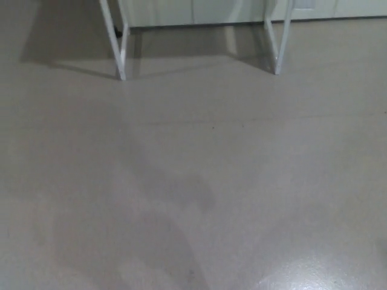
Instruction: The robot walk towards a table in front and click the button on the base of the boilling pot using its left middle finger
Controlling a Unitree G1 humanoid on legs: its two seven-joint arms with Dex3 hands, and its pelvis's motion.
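You are looking down at a bare grey floor that fills almost the whole head view. At the top edge stand the white legs of the counter: one pair on the left and one pair on the right, well apart, each casting a dark shadow across the floor beside it. Only these legs show; the counter's top is cut off above the frame, so you cannot see the boiling pot or its button at all. Behind the legs runs a pale wall or cabinet base. A bright glare patch sits on the floor at the lower right. Neither robot hand appears in the picture, so you cannot tell whether either is wide, narrow or holding anything.
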